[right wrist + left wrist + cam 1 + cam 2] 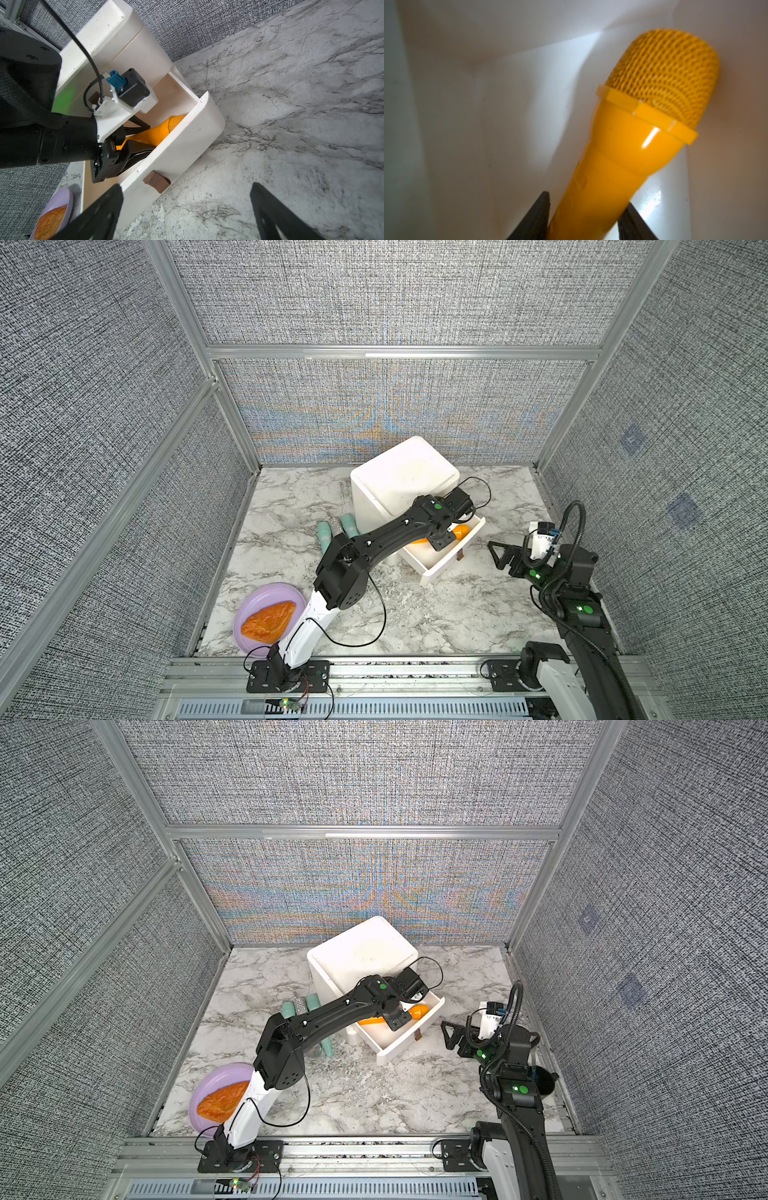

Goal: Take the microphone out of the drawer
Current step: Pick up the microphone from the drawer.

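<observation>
Marbled worktop (436,614) within grey fabric walls (83,406), bearing a white cabinet (403,472) whose drawer (440,566) stands pulled out. Left fingers (533,220) grip the handle of the orange microphone (623,145), which is inside the drawer; right fingers (97,216) spread wide, empty, near the drawer front.

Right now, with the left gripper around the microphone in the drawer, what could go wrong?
1. The left gripper pinches the microphone on its glossy handle, just below the head; it might slip or swing.
2. The head lies close to the drawer front wall, so it may catch there on the way out.
</observation>
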